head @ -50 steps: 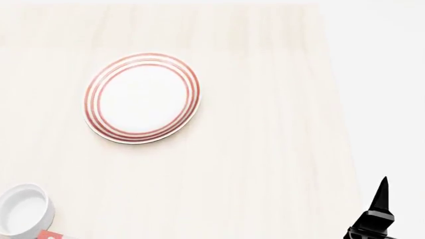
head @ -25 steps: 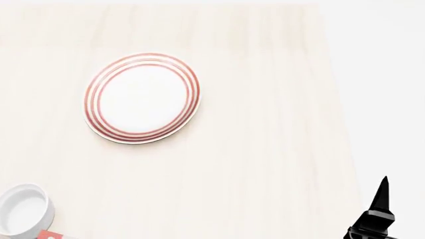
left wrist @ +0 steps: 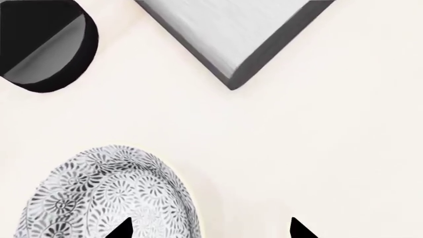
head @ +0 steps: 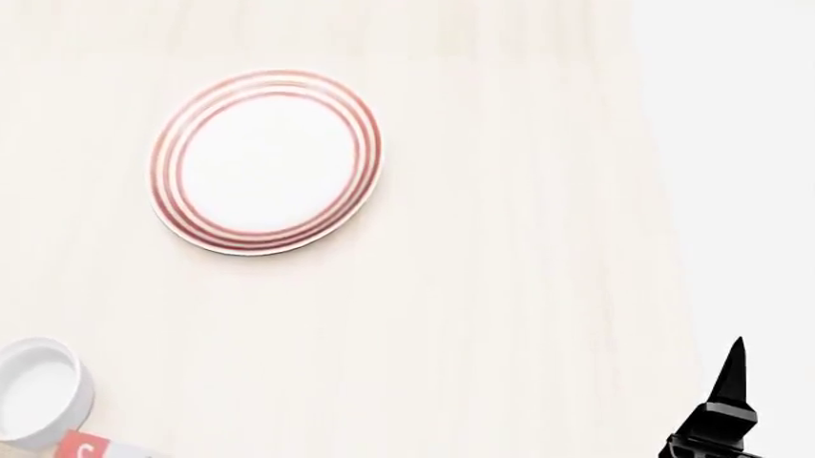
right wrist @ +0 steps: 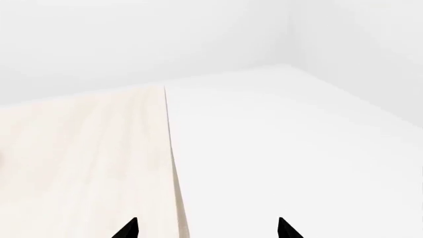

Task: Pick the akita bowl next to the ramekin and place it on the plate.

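Pale wood grain covers the worktop (head: 484, 286) we look down on from the head view. On it the plate (head: 266, 160) with red rings lies toward the far left, and the white ramekin (head: 36, 391) sits at the near left corner, with a small red item (head: 87, 447) just beside it, cut off by the frame. In our left wrist view the akita bowl (left wrist: 109, 196) stands on the worktop, and the left pincer (left wrist: 210, 229) hangs spread wide, one tip over the bowl's rim, gripping nothing. Our right pincer (right wrist: 207, 229) is likewise spread wide and empty, above the worktop's right edge.
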{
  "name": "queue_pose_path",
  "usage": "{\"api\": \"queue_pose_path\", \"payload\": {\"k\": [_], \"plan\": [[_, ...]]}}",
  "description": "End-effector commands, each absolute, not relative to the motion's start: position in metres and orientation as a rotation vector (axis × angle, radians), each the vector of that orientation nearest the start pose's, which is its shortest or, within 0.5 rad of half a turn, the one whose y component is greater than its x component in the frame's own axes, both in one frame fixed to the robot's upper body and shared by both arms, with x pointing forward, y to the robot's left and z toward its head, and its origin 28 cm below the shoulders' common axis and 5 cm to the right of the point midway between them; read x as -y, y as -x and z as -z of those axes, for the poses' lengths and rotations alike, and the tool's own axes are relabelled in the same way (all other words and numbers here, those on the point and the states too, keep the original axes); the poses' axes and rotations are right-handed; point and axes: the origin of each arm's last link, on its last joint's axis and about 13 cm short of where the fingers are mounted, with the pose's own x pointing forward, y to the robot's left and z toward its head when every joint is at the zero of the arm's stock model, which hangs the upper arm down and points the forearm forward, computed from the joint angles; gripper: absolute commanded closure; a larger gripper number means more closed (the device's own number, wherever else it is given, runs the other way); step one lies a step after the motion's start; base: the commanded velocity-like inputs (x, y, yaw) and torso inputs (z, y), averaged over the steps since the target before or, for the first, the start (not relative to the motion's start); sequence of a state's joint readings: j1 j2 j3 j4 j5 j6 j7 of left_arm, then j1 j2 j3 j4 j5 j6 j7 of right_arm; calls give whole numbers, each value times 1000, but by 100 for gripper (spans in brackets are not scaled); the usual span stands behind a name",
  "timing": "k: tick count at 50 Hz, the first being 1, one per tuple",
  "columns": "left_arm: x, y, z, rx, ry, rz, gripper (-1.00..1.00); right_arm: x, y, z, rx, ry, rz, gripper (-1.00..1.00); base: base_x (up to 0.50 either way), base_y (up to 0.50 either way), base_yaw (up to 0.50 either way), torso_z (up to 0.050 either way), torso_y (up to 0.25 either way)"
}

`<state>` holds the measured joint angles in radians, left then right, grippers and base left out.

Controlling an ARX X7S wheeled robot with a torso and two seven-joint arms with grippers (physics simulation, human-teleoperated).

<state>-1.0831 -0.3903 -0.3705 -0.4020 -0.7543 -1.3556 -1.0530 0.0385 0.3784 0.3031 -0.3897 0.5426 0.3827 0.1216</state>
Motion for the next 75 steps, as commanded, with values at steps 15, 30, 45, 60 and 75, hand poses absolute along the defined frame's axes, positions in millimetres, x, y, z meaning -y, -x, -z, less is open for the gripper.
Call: {"api": "queue_pose_path", "payload": {"k": [15,30,45,60,75], "plan": [[-330,-336,-228,-701,401,-791,-100,208,-208,-110,129,-127,194,-100,0,0,0,1,-62],[-330,-335,-222,-708,415,-808,-100,208,-207,-113,129,-127,195,-100,0,0,0,0,0],[-328,-336,-226,-698,436,-772,100,208,-208,-111,129,-127,195,-100,0,0,0,0,0],[-327,-340,-247,-630,279,-751,100,208,-209,-110,129,-128,197,-100,0,0,0,0,0],[-311,-343,-333,-354,-143,-427,100,209,-210,-108,128,-129,198,-100,0,0,0,0,0]]}}
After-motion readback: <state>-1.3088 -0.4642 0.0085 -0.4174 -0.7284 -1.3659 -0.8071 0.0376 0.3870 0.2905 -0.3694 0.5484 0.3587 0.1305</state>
